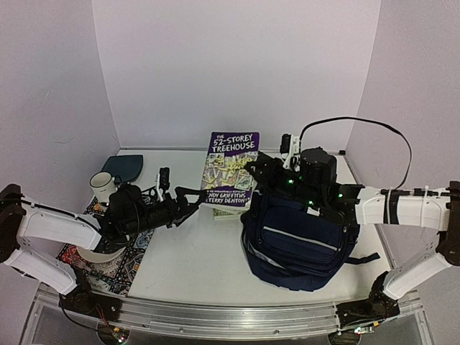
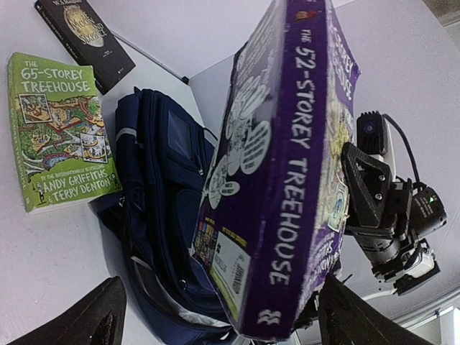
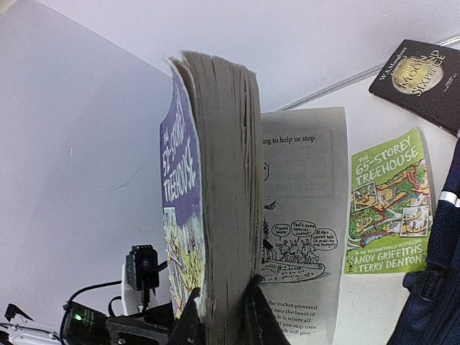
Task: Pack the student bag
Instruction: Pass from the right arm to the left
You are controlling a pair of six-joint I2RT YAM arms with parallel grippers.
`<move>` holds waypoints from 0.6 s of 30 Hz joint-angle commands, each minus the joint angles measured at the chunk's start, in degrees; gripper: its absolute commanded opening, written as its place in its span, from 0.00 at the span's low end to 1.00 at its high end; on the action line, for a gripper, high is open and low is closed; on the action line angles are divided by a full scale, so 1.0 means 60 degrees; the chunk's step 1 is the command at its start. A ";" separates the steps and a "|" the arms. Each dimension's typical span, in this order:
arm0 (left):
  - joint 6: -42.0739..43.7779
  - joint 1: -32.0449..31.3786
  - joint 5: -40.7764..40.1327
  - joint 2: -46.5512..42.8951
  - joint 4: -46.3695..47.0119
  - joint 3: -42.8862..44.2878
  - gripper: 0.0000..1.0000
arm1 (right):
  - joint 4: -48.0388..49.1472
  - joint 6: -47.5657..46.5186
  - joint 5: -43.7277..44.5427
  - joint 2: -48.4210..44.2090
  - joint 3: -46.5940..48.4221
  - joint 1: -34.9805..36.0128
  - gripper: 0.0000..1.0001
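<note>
The right gripper (image 3: 223, 310) is clamped on the long open edge of a thick purple paperback book (image 3: 183, 215) titled "The 52-Storey Treehouse". Its dark fingers (image 3: 253, 316) pinch the rough, cream-coloured block of pages. The book stands upright in the right wrist view. One thin printed page has fanned loose to the right of the block, showing cartoon drawings and speech bubbles.

The left gripper (image 1: 189, 203) is spread wide. In the left wrist view its two rounded black fingers (image 2: 75, 316) sit in the bottom corners, with the book's glossy spine between them. I cannot tell whether either finger touches it.

The student bag (image 1: 302, 241) is a large navy-blue fabric backpack with thin pale stripes and dark straps. It lies soft and slumped on the white table (image 1: 201, 266), right of centre in the top view, just beneath the right wrist and the raised book.

A flat green paperback (image 2: 61, 129) titled "The 65-Storey Treehouse" lies face up on the table in the upper left of the left wrist view. A black book with gold lettering (image 2: 86, 39) lies above it.

At the left of the top view stand a white mug (image 1: 103, 187), a flat dark-teal pouch (image 1: 123, 168) and a busy patterned mat (image 1: 108, 269).
</note>
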 commanded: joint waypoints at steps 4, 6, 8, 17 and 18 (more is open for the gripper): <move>-0.0405 -0.0401 0.0125 0.1375 0.3050 0.0809 0.94 | 0.2533 0.0555 0.0374 -0.0501 -0.0137 -0.0007 0.00; -0.0604 -0.0486 0.0144 0.1784 0.3771 0.0853 0.94 | 0.2759 0.0655 0.0414 -0.0459 -0.0205 -0.0005 0.00; -0.0683 -0.0544 0.0144 0.2142 0.4224 0.0966 0.92 | 0.2955 0.0757 0.0439 -0.0412 -0.0257 0.0009 0.00; -0.0465 -0.0689 0.0351 0.3026 0.5406 0.1614 0.72 | 0.3508 0.1138 0.0745 -0.0291 -0.0624 0.0002 0.00; -0.0481 -0.0699 0.0375 0.3057 0.5617 0.1609 0.68 | 0.3499 0.1136 0.0816 -0.0310 -0.0674 0.0007 0.00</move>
